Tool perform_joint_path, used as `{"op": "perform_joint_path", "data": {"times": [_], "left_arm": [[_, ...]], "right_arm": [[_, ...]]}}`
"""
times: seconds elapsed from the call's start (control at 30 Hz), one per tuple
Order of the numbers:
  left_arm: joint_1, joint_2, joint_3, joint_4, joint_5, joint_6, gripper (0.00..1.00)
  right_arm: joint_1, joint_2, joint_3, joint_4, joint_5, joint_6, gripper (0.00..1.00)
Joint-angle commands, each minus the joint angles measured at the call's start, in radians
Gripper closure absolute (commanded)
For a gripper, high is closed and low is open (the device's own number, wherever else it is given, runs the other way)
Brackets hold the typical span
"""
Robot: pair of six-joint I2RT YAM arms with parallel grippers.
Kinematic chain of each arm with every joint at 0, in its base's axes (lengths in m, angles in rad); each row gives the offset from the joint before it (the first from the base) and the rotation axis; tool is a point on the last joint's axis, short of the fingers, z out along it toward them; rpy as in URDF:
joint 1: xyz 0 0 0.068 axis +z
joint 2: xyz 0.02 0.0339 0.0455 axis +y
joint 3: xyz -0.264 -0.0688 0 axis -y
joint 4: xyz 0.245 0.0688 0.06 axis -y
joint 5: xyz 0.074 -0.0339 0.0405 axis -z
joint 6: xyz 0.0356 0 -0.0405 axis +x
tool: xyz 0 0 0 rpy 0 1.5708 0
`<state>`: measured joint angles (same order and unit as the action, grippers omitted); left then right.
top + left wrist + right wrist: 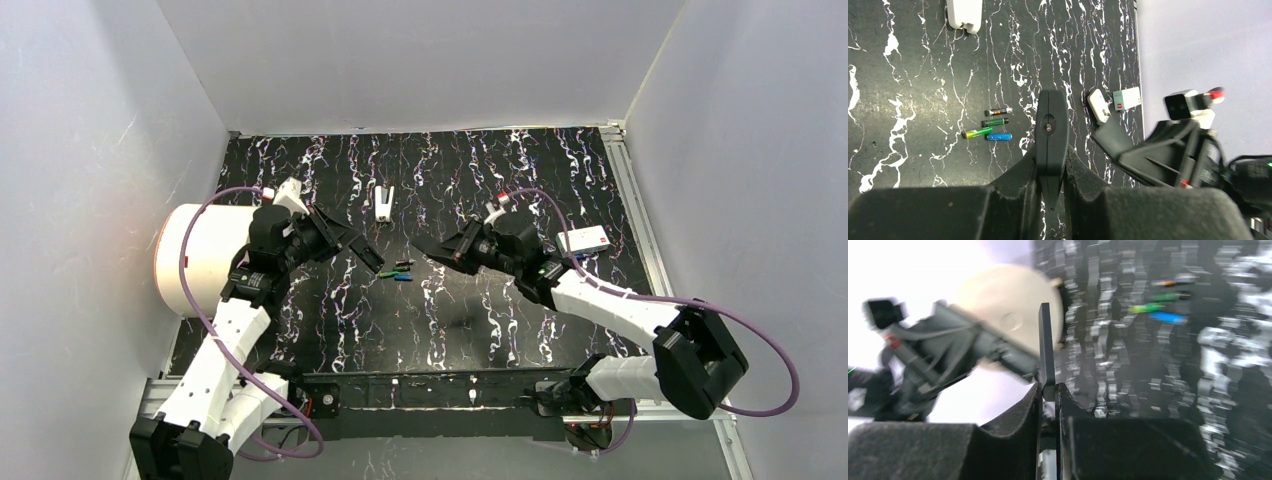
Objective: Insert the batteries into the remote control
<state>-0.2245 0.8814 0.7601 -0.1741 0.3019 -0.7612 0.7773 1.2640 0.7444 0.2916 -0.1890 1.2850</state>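
Black marbled table is carrying most things. Nearest the arm bases, the left gripper is hanging clenched tight, its tip just beside the batteries. They are lying side by side on the table between the two grippers. The right gripper is hovering just beyond them, its jaws looking narrow. Through the blur I can tell they are closed. Farther back, a white oblong piece is lying alone.

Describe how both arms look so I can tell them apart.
Left arm and right arm match: white link shells, black joint housings, a purple cable looped along each. Left gripper and right gripper are black and wedge-shaped. White camera block on each wrist.
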Motion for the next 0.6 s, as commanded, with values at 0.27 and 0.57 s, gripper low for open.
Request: {"op": "perform_joint_path", "data": {"times": [0.27,0.57], "left_arm": [[0.001,-0.103,-0.034,0.021,0.127,0.1,1.0],[0.001,-0.116,-0.047,0.143,0.338,0.143,1.0]], "right_arm": [[-0.122,0.063,-0.235,-0.088,0.129,-0.028,0.99],[-0.123,0.088,-0.315,-0.069,0.149,-0.023,0.96]]}}
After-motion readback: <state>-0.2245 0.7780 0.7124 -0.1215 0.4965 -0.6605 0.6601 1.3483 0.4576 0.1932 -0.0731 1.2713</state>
